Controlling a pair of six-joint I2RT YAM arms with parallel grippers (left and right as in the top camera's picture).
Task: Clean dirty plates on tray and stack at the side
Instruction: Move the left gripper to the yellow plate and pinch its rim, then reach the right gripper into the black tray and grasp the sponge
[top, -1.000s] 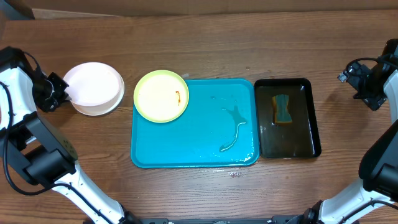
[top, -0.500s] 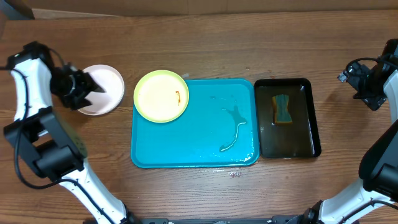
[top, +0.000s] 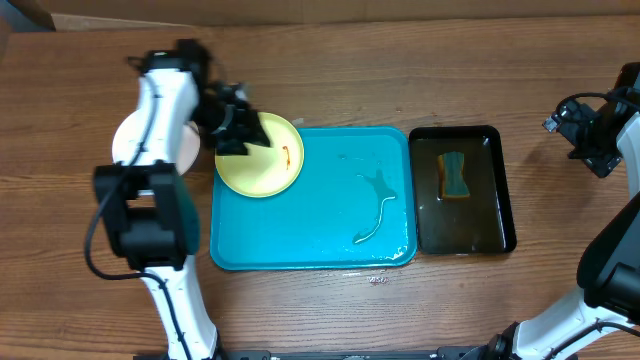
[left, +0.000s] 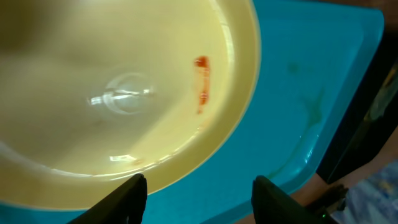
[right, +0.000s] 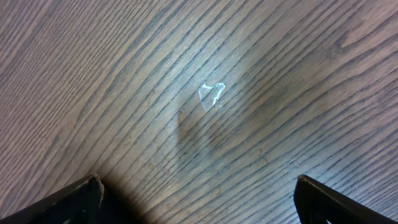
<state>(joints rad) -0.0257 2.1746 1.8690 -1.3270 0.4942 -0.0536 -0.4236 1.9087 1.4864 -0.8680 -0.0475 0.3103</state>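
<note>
Our left gripper hangs spread, empty, over the lime green plate; a shallow rim pinch could slip.

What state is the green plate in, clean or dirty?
Dirty. The green plate carries an orange-red smear beside its pale centre, plain in both the overhead and left wrist views.

Dark wood-grain table, perhaps cardboard along its far edge.
</note>
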